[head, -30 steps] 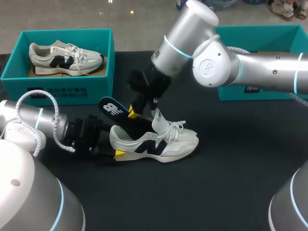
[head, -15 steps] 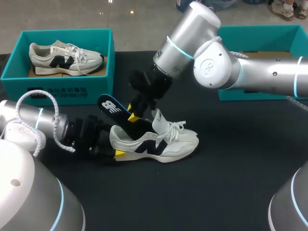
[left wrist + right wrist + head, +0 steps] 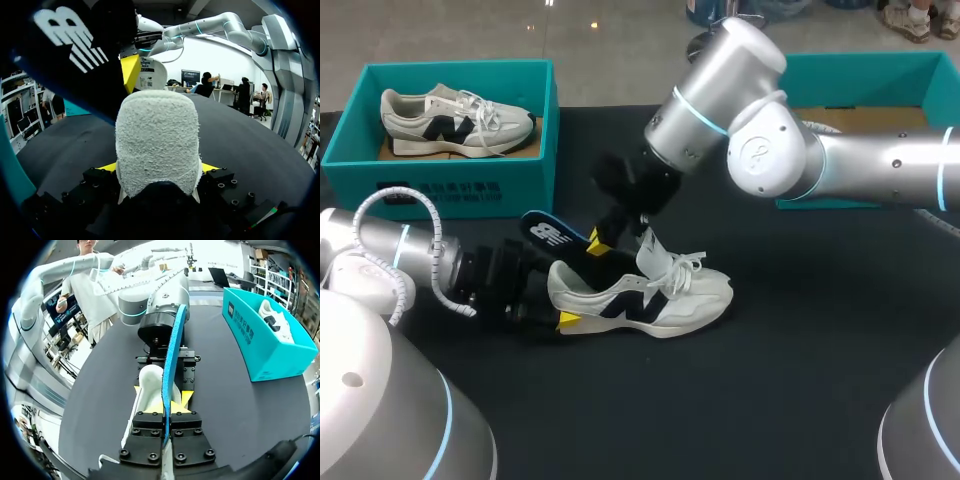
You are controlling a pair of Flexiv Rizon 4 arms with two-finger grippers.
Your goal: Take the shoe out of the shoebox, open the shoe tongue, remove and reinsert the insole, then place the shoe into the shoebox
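Near the middle of the table you have a white shoe with dark side marks. It stands on its sole, heel toward your left arm and toe toward the right side.

Your left claw is closed on the heel. From the left wrist you can see a yellow tip pressed against each side of the fuzzy heel, so the fingers stand only as wide as the heel itself.

Your right arm comes in from the right and reaches past the middle. Its right claw hangs just above the shoe's opening, almost fully closed, pinching the insole across its thin edge. From the right wrist, the insole shows edge-on as a blue strip running from between the fingers out toward your left arm.

From overhead, the insole lies tilted. Its dark end with the white mark sticks up and out past the heel, and its other end drops toward the opening. You cannot tell how far it goes inside. The tongue and loose laces stand up behind it.

At the far left corner sits a teal shoebox, well apart from the shoe, with a second shoe lying in it. Another teal box stands at the far right, behind your right arm.
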